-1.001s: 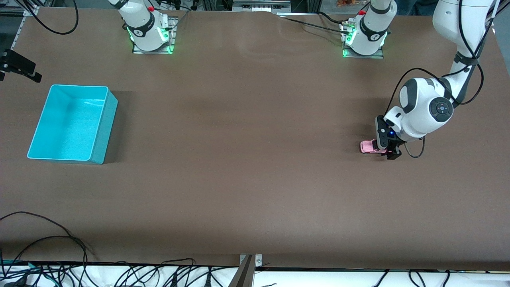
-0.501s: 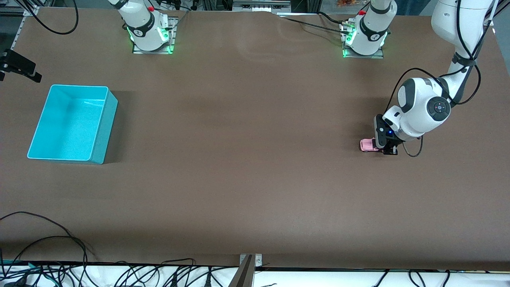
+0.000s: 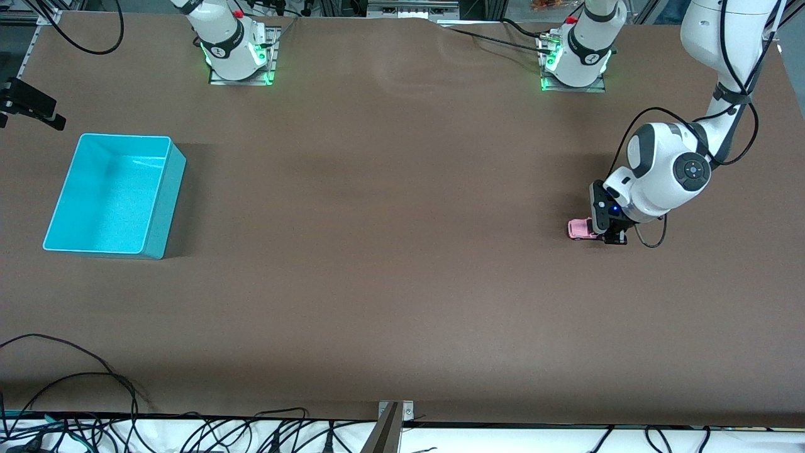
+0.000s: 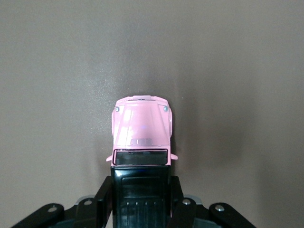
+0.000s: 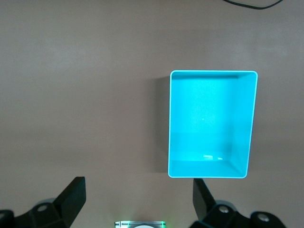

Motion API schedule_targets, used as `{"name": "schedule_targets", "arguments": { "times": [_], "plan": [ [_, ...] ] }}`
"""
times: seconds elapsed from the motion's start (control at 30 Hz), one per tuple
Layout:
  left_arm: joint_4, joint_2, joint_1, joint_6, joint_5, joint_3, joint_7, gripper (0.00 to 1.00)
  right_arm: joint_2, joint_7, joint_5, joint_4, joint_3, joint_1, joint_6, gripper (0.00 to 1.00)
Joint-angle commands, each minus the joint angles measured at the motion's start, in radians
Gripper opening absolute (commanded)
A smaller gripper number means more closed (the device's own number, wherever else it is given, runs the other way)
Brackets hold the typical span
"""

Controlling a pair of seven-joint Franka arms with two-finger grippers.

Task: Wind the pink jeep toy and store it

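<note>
table (image 3: 390, 251): brown mat, wide | cables (image 3: 75, 402): black, along edge nearest front cam | light: even

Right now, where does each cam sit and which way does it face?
Front view: high across the table, facing both bases; shows the left gripper shut on the pink jeep toy.
Left wrist view: looks down on the jeep's hood, own fingers at its sides.
Right wrist view: high up, looks down on the turquoise bin; right gripper open.
Shared: jeep in front and left wrist views; bin in front and right wrist views.

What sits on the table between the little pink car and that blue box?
Nothing: in the front view only bare brown table stretches from the pink jeep toy, gripped by the left pincer, to the turquoise bin.
</note>
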Motion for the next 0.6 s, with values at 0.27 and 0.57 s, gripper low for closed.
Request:
{"name": "schedule_targets", "arguments": {
  "times": [0.27, 0.57],
  "plan": [
    [0.017, 0.045, 0.078, 0.014, 0.012, 0.001, 0.111, 0.04, -0.002, -0.002, -0.008, 0.017, 0.001, 0.002, -0.016, 1.00],
    [0.061, 0.095, 0.183, 0.014, 0.012, 0.001, 0.240, 0.04, -0.001, -0.002, -0.008, 0.017, 0.001, 0.002, -0.016, 1.00]
  ]
}}
